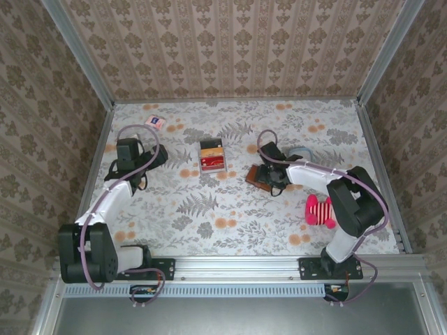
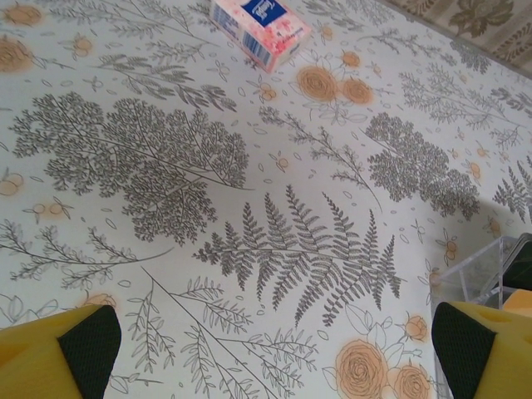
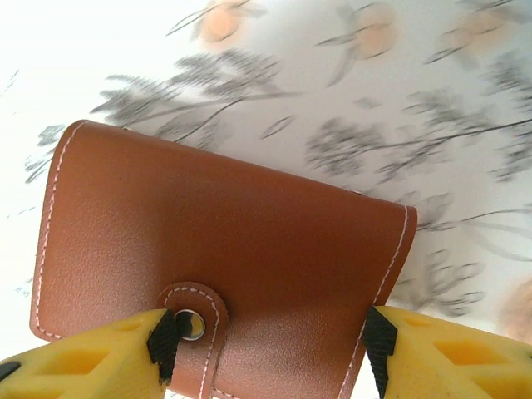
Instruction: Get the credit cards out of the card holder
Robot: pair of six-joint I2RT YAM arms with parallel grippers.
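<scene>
The card holder [image 1: 257, 179] is a brown leather wallet, folded shut with its snap tab fastened, lying right of the table's middle. My right gripper [image 1: 269, 174] reaches over it from the right. In the right wrist view the card holder [image 3: 224, 233] lies between the yellow fingers, and my right gripper [image 3: 266, 345] is shut on it. One pad presses at the snap and the other at the stitched right edge. The credit cards are hidden inside the closed holder. My left gripper [image 1: 158, 158] hovers at the left. In its wrist view the left gripper [image 2: 274, 349] is wide open over bare cloth.
A red-and-orange tray [image 1: 211, 157] stands at the table's middle. A pink-and-white packet [image 1: 155, 123] [image 2: 259, 29] lies at the back left. A pink striped toy [image 1: 319, 209] sits beside the right arm. Patterned walls close in three sides.
</scene>
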